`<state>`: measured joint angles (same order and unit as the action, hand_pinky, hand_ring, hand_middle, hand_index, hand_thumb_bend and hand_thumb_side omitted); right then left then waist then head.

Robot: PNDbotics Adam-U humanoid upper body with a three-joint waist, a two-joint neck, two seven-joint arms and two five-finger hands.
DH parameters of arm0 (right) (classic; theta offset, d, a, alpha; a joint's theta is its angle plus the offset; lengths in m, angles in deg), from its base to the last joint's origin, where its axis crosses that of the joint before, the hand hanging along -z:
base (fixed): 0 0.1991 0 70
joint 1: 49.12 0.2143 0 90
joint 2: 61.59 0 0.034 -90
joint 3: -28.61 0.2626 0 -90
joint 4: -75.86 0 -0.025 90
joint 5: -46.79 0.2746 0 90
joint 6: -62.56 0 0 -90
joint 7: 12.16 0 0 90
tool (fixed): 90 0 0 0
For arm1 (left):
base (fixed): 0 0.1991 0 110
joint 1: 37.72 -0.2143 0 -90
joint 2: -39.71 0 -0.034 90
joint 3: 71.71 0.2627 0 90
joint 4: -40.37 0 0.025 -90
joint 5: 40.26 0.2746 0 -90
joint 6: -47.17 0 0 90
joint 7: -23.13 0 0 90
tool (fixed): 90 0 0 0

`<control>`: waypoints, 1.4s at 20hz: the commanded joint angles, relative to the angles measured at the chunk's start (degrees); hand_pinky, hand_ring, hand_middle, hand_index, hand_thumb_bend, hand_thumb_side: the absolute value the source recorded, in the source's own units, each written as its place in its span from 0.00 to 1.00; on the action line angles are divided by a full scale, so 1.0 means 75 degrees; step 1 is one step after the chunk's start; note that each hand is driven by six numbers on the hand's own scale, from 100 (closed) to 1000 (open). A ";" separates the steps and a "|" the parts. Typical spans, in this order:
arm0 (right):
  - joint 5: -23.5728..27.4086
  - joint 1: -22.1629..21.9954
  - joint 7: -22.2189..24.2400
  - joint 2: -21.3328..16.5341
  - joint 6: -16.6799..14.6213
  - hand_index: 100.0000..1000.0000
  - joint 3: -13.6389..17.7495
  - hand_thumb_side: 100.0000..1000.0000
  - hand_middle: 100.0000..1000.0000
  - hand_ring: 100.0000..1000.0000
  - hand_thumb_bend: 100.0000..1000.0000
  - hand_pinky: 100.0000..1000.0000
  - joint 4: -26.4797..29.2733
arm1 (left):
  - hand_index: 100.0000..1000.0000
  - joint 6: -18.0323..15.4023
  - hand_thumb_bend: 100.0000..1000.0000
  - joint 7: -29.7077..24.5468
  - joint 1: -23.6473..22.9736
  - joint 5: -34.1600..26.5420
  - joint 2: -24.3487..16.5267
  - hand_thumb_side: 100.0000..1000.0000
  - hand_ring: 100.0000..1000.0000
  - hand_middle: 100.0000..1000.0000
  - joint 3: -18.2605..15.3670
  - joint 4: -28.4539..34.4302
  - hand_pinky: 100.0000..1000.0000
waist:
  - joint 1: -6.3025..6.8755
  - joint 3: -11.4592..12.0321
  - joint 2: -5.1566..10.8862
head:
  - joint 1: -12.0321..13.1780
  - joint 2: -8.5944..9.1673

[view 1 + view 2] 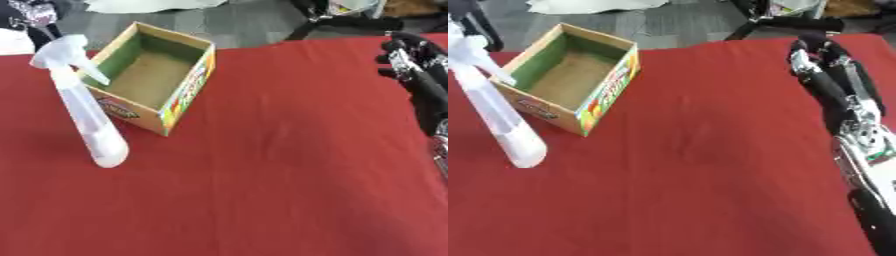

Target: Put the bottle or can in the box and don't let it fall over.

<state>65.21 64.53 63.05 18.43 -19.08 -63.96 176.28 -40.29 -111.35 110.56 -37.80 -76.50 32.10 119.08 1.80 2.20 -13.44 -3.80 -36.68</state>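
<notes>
**Spray bottle outside the box, right hand far across the cloth**

We are seeing the white spray bottle (pixel 86 107) standing on the red tablecloth (pixel 280 165), tilted, with its rounded base on the cloth and its trigger head (pixel 63 52) up near the box's left wall. It is sitting just beside the cardboard box (pixel 188 82), on the box's left side, and seems to be touching or nearly touching the rim; we cannot tell which. The bottle is outside the box, not in it.

We are finding the right hand (pixel 820 62) well apart from the bottle, over at the right edge of the table, with the whole width of the box and a broad stretch of bare cloth between them. Its black fingers are bending inward and are holding nothing. The silver and black forearm is running down the right side of the right eye view.

The box is sitting open-topped and askew near the far left of the cloth. Its inner walls are showing green, its floor plain brown, and nothing is lying inside. Coloured print is covering the outer side facing us.

The left hand is partly appearing at the top-left corner of both views.
</notes>
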 commanded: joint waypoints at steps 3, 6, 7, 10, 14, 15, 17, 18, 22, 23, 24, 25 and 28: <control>0.0041 0.0077 0.0021 -0.0151 -0.0028 0.82 0.0042 0.38 0.74 0.76 0.00 0.78 0.0048 | 0.84 -0.0023 0.13 -0.0221 0.0026 -0.0235 -0.0416 0.68 0.85 0.83 -0.0228 0.0243 0.81 | 0.0004 0.0015 0.0149 | -0.0045 -0.0025; 0.0042 0.0073 0.0021 -0.0154 -0.0032 0.82 0.0047 0.39 0.74 0.76 0.00 0.78 0.0049 | 0.84 -0.0098 0.24 -0.0354 -0.0103 -0.0215 -0.0538 0.63 0.85 0.83 -0.0193 0.0308 0.83 | -0.0001 0.0057 0.0154 | -0.0093 -0.0019; 0.0044 0.0073 0.0022 -0.0154 -0.0033 0.82 0.0048 0.39 0.74 0.76 0.00 0.78 0.0050 | 0.84 -0.0137 0.23 -0.0463 -0.0155 -0.0211 -0.0585 0.62 0.85 0.84 -0.0206 0.0341 0.83 | -0.0005 0.0067 0.0158 | -0.0099 -0.0018; 0.0045 0.0074 0.0022 -0.0154 -0.0034 0.82 0.0051 0.39 0.74 0.76 0.00 0.78 0.0052 | 0.84 -0.0179 0.23 -0.0759 -0.0234 -0.0200 -0.0653 0.62 0.85 0.84 -0.0239 0.0394 0.83 | -0.0020 0.0080 0.0167 | -0.0100 -0.0006; 0.0048 0.0080 0.0029 -0.0142 -0.0034 0.82 0.0051 0.39 0.74 0.76 0.00 0.78 0.0055 | 0.84 -0.0177 0.24 -0.0962 -0.0289 -0.0145 -0.0668 0.60 0.85 0.84 -0.0192 0.0447 0.83 | -0.0040 0.0073 0.0176 | -0.0090 0.0014; 0.0049 0.0083 0.0031 -0.0138 -0.0035 0.82 0.0051 0.39 0.74 0.76 0.00 0.78 0.0056 | 0.84 -0.0174 0.25 -0.0980 -0.0299 -0.0125 -0.0665 0.59 0.85 0.84 -0.0159 0.0455 0.83 | -0.0045 0.0068 0.0177 | -0.0088 0.0022; 0.0050 0.0088 0.0034 -0.0135 -0.0037 0.82 0.0051 0.39 0.74 0.76 0.00 0.79 0.0058 | 0.84 -0.0170 0.25 -0.0994 -0.0316 -0.0078 -0.0655 0.58 0.85 0.84 -0.0086 0.0462 0.83 | -0.0052 0.0060 0.0178 | -0.0085 0.0032; 0.0051 0.0089 0.0035 -0.0135 -0.0037 0.82 0.0051 0.39 0.74 0.76 0.00 0.79 0.0060 | 0.84 -0.0168 0.25 -0.0996 -0.0323 -0.0056 -0.0645 0.57 0.85 0.83 -0.0055 0.0461 0.83 | -0.0055 0.0057 0.0179 | -0.0087 0.0032; 0.0053 0.0100 0.0046 -0.0131 -0.0038 0.82 0.0048 0.39 0.74 0.76 0.00 0.79 0.0074 | 0.84 -0.0153 0.26 -0.0998 -0.0332 0.0040 -0.0592 0.55 0.85 0.83 0.0043 0.0422 0.83 | -0.0059 0.0045 0.0178 | -0.0098 0.0043; 0.0053 0.0101 0.0048 -0.0130 -0.0038 0.82 0.0048 0.39 0.74 0.76 0.00 0.79 0.0075 | 0.84 -0.0155 0.26 -0.0998 -0.0328 0.0058 -0.0583 0.55 0.85 0.83 0.0056 0.0413 0.83 | -0.0059 0.0044 0.0178 | -0.0099 0.0046; 0.0052 0.0102 0.0049 -0.0130 -0.0037 0.82 0.0048 0.39 0.74 0.76 0.00 0.79 0.0076 | 0.84 -0.0158 0.26 -0.0998 -0.0326 0.0069 -0.0577 0.55 0.85 0.83 0.0063 0.0407 0.83 | -0.0059 0.0044 0.0178 | -0.0100 0.0047; 0.0052 0.0100 0.0051 -0.0128 -0.0036 0.82 0.0046 0.40 0.74 0.76 0.00 0.79 0.0075 | 0.83 -0.0152 0.28 -0.0998 -0.0321 0.0088 -0.0569 0.54 0.85 0.83 0.0067 0.0392 0.83 | -0.0059 0.0041 0.0175 | -0.0102 0.0048; 0.0056 0.0084 0.0058 -0.0123 -0.0031 0.82 0.0037 0.40 0.74 0.76 0.00 0.79 0.0076 | 0.83 -0.0104 0.30 -0.0993 -0.0265 0.0292 -0.0483 0.52 0.83 0.82 0.0080 0.0301 0.82 | -0.0058 0.0025 0.0163 | -0.0109 0.0056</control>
<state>65.22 64.52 63.31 18.43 -19.28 -63.94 176.27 -41.28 -118.75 107.29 -36.25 -79.02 33.12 121.20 1.35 2.42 -13.41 -4.50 -36.66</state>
